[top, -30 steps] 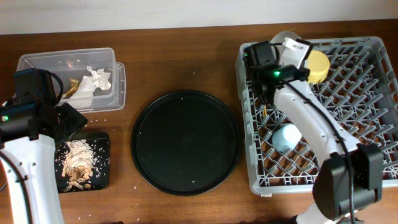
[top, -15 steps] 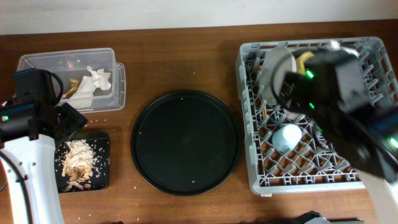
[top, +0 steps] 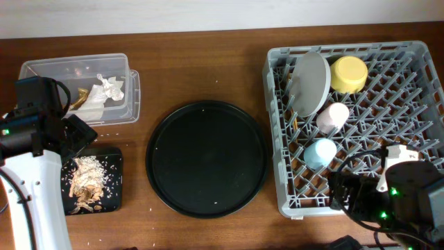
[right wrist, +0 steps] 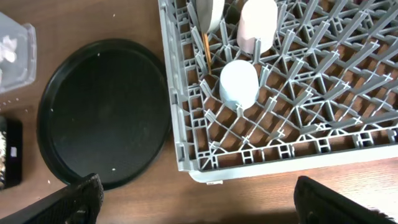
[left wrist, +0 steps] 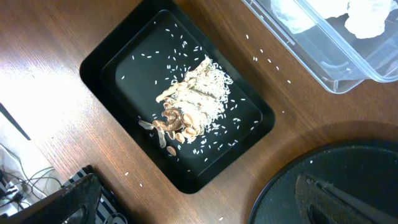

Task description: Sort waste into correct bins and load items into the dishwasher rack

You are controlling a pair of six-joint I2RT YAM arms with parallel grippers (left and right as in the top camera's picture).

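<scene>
Large round black tray point(top: 206, 158) lies flat mid-bench on the brown wooden bench point(top: 208, 62), touching nothing else. A few tiny white specks point(top: 217, 203) on its surface. Pale wall strip point(top: 139, 14) along far edge. Thin cables point(left wrist: 12, 180) beyond bench edge.

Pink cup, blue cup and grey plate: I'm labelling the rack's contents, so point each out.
pink cup point(top: 332, 117), overhead view, its side.
blue cup point(top: 318, 153), overhead view, its side.
grey plate point(top: 311, 83), overhead view, middle of its face.
</scene>
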